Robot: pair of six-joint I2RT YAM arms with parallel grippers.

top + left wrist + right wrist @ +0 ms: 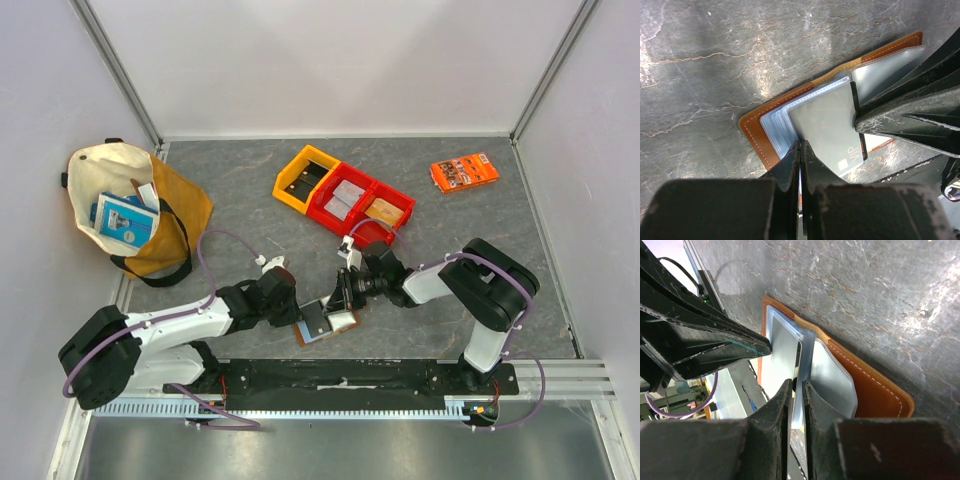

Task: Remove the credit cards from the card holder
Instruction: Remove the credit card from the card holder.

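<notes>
The card holder (322, 330) lies open at lower centre of the overhead frame. The left gripper (800, 150) is clamped on its plastic sleeves (774, 127), apparently to anchor it. The right gripper (797, 390) pinches the edge of a clear plastic sleeve (827, 125), likely to slide a card free.

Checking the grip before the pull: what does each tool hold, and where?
Both grip the card holder: left tool pinches the near edge of its inner sleeves, right tool one clear sleeve's edge.
</notes>
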